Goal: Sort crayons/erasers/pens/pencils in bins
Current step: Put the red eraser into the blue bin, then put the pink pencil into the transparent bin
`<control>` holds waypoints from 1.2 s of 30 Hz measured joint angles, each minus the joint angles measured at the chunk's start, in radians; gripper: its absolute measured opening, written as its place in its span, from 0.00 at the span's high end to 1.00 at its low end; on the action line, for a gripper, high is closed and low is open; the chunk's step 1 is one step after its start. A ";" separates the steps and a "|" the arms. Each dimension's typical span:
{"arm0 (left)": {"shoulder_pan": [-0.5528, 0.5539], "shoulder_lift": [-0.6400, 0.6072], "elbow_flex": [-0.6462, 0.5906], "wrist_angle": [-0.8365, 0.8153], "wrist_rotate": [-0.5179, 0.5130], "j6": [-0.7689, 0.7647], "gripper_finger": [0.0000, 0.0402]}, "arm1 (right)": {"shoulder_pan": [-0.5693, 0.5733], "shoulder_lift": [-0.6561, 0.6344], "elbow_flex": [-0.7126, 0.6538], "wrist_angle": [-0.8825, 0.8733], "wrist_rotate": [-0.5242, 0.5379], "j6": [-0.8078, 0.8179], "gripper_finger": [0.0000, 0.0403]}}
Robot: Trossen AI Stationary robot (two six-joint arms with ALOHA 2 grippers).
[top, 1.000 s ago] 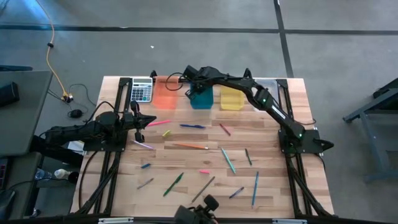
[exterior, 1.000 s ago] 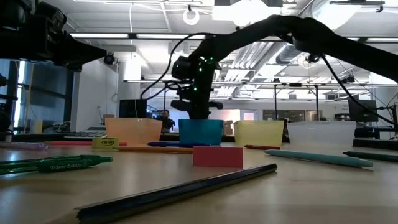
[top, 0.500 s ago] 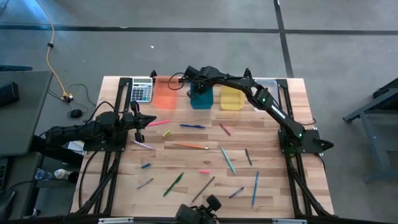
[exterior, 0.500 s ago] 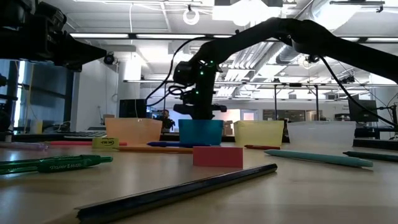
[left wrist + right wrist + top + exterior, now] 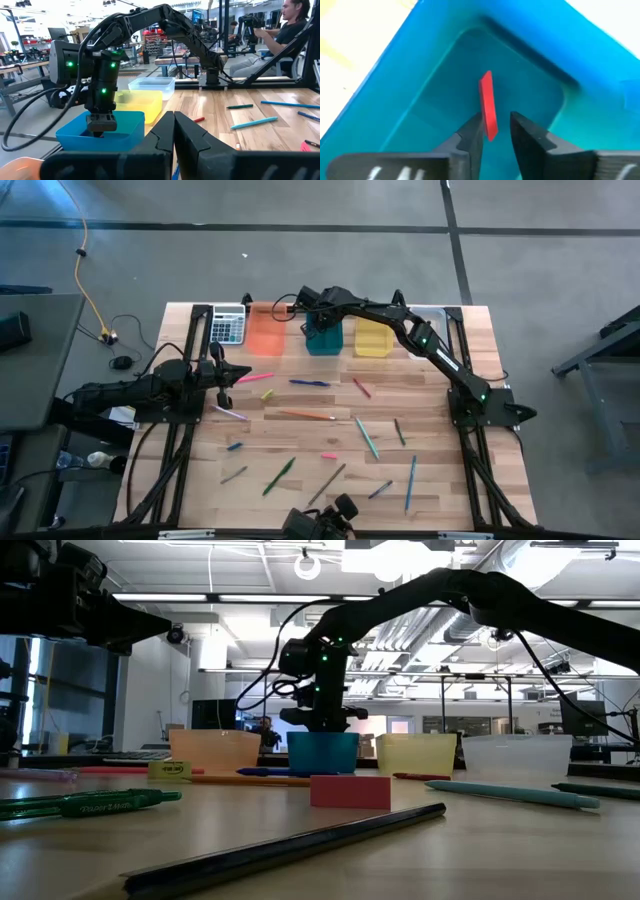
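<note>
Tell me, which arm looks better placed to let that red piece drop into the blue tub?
The right one. Its end effector hangs inside the teal-blue bin with the red eraser between its parting fingers. The left end effector is shut and waits by the table's left edge, away from the bins.

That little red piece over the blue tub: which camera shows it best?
The right wrist view: the red piece stands on edge between the right claw's parted fingers, inside the teal-blue bin. The high view and low view show only the arm over that bin; the left wrist view shows the claw dipping into it, the piece hidden.
</note>
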 joint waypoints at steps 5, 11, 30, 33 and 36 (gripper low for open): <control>0.000 0.000 0.000 0.000 0.000 0.000 1.00 | 0.000 0.000 0.001 -0.002 0.001 -0.006 0.71; 0.000 0.000 0.000 0.000 0.000 0.000 1.00 | 0.016 -0.048 0.010 -0.012 0.042 -0.089 0.74; 0.000 0.000 0.000 0.000 0.000 0.000 1.00 | 0.134 -0.198 -0.114 0.362 0.113 -0.378 1.00; 0.000 0.000 0.000 0.000 0.000 0.000 1.00 | 0.133 -0.199 -0.114 0.363 0.105 -0.374 0.99; 0.000 0.000 0.000 0.000 0.000 0.000 1.00 | 0.133 -0.198 -0.114 0.377 0.104 -0.376 1.00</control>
